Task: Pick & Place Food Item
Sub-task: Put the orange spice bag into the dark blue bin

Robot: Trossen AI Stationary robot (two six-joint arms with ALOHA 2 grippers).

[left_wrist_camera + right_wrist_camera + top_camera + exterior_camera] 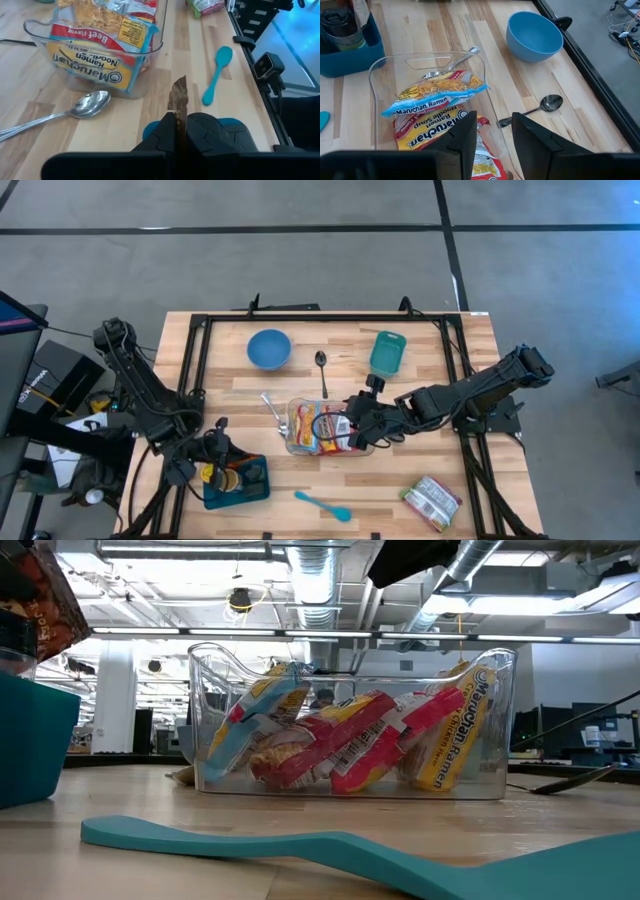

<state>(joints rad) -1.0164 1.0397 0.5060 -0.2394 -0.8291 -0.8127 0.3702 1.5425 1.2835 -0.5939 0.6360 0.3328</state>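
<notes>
Spoons, blue bowl and teal spatula surround clear ramen bin.

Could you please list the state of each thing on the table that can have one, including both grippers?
Clear container: upright, holding several ramen packets.
Blue bowl: upright, empty.
Teal tub: empty, apart from the rest.
Blue bin: holding small items.
Metal spoon: lying flat, untouched.
Teal spoon: lying flat near the front edge.
Snack packet: lying flat, not yet picked.
Left gripper: shut, over the blue bin.
Right gripper: open, over the clear container.
</notes>
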